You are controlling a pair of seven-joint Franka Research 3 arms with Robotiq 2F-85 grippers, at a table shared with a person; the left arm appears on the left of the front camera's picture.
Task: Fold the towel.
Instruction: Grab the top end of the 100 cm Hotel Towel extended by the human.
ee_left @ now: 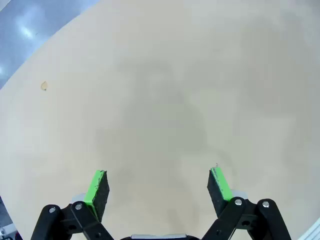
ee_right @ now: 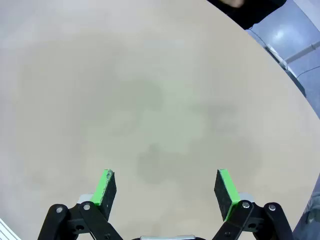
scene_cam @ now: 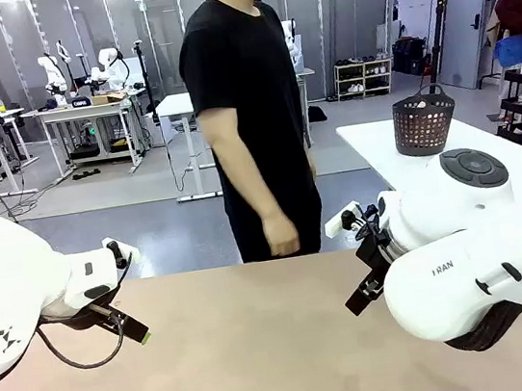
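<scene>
While both pairs of jaws hang spread over the table [ee_left: 160,75], the right arm [scene_cam: 476,272] half-hides its own.

Bright, even overhead room light; shadows stay soft. Front view: table [scene_cam: 265,360] evenly lit and sharp, the room past the table's far edge a bit softer. Wrist views: faint grey shadow patches with diffuse edges on mid-table. The table's edge bows strongly from wide-angle distortion. The floor [ee_left: 25,30] beyond the table's edge carries white glare spots in both wrist views.
</scene>
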